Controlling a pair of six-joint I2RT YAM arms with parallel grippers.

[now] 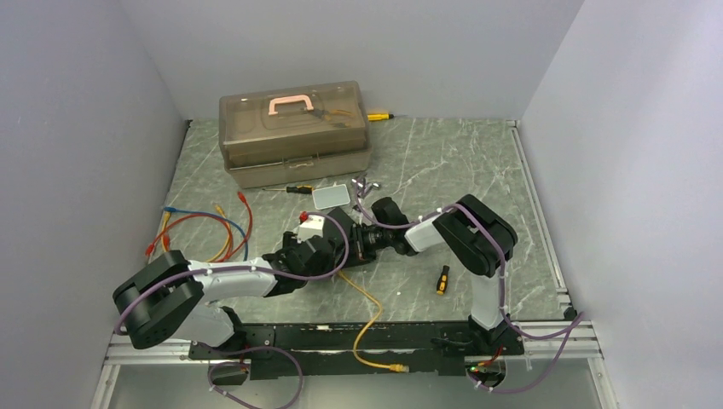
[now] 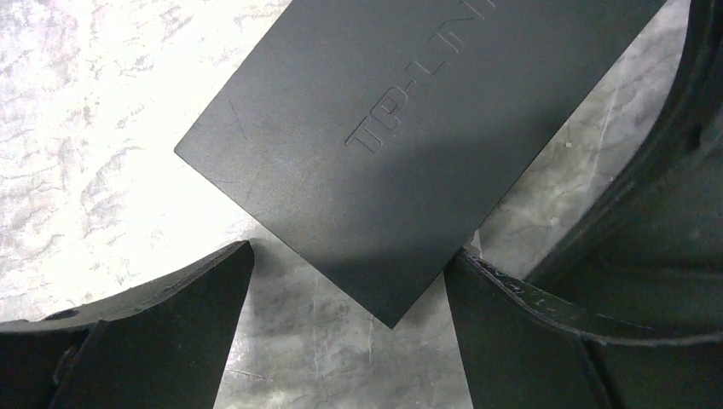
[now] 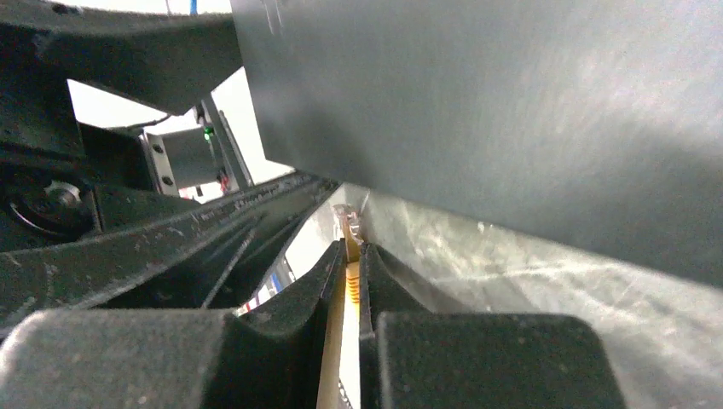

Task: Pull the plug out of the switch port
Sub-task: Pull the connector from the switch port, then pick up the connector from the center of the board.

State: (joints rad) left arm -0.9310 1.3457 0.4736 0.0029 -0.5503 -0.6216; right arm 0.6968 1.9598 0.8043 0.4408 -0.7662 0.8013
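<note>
1. Right gripper (image 3: pixel 351 256) is clamped on the yellow-booted plug (image 3: pixel 349 223) at the edge of the switch (image 3: pixel 511 102).
2. Left gripper (image 2: pixel 349 253) stands wide open, straddling a corner of the switch on the table (image 2: pixel 85 128).

Left gripper (image 2: pixel 349 256) gapes — right gripper (image 3: pixel 352 256) seemingly pinched shut.

Grey marbled table (image 1: pixel 443 162), brown toolbox (image 1: pixel 294 136), silver tin (image 1: pixel 332 196), black switch (image 2: pixel 384 145), coloured cables (image 1: pixel 205 227)
</note>
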